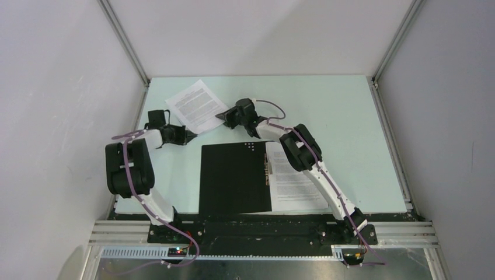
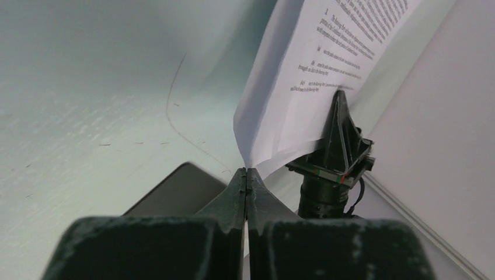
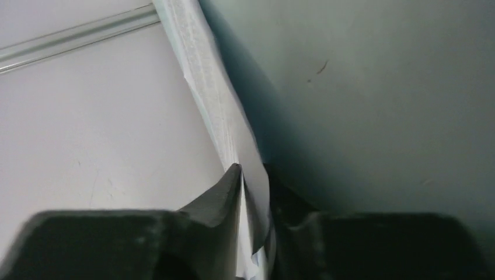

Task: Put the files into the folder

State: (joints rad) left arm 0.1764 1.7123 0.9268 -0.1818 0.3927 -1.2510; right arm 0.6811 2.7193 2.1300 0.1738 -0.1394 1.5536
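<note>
**Sheets of paper: 2.** Both are white with dense black print.
- First sheet [image 1: 297, 188]: lies flat on the right-hand half of the folder. Its left edge is at the spine, and the right arm crosses over part of it.
- Second sheet [image 1: 195, 105]: at the far left of the table [image 1: 350, 128], beyond the folder and apart from it, turned at an angle. The left wrist view shows it lifted off the surface and curling upward.

**Folder: 1.** The folder [image 1: 233, 178] lies open near the table's front edge with its black inside facing up. The left half is bare and the right half carries the first sheet.

**Spine clip: 1.** The metal clip [image 1: 268, 169] runs along the fold between the two halves.

**Arms: 2, each with one gripper.**
- Left gripper [image 2: 246, 175]: the fingers are pressed together with no gap. The lower corner of the second sheet comes out from between their tips, so it is pinched there.
- Right gripper [image 3: 252, 181]: it is at the near right edge of the second sheet. The jaws are drawn in narrowly, with the paper seen edge-on between them and one finger [image 3: 225, 186] against it. From the left wrist view its tip appears pressed to the printed face.

**Held:** 1 sheet, the second, gripped at two points.
**In the folder:** 1 sheet, the first.
</note>
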